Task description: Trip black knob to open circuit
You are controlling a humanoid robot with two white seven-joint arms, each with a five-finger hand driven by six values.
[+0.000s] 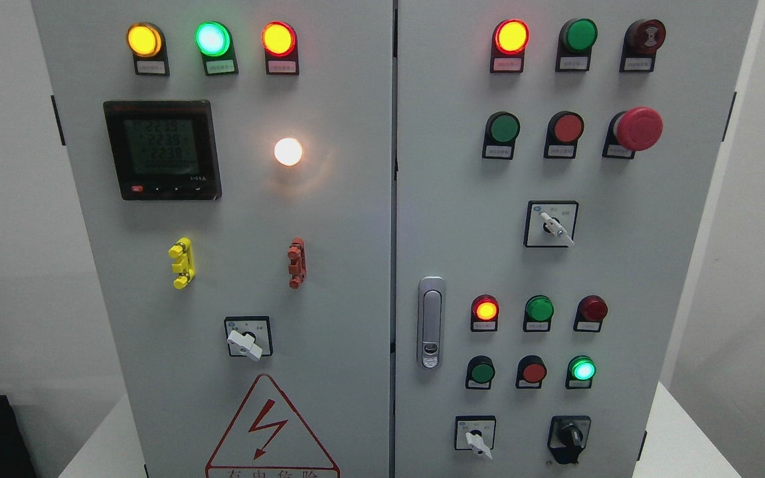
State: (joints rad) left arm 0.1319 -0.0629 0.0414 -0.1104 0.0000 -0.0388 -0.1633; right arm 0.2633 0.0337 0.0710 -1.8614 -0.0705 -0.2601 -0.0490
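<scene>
Head view of a grey two-door metal control cabinet, seen square-on. Neither the left hand nor the right hand appears anywhere in the picture, so whether their fingers are apart or together cannot be told. The task's thing, a black rotary knob on a black square plate, sits at the 5 o'clock corner of the right door, near the bottom edge; its handle stands roughly upright. Just beside it at 9 o'clock is a white-handled selector switch, and above it, at 12 o'clock, a lit green round indicator lamp.

On the left door, a black digital panel meter occupies the 10 o'clock region, with a glowing white round lamp at its 3 o'clock. A red triangular electrical warning sign marks the lower edge. A silver recessed door latch lies along the right door's inner edge.

Progress, as judged: no step is begun. Several lamps are lit and the knob is untouched, which suggests the circuit is closed. Remaining work is the whole sequence: reach to the knob, grasp it, and turn it to the tripped position.
</scene>
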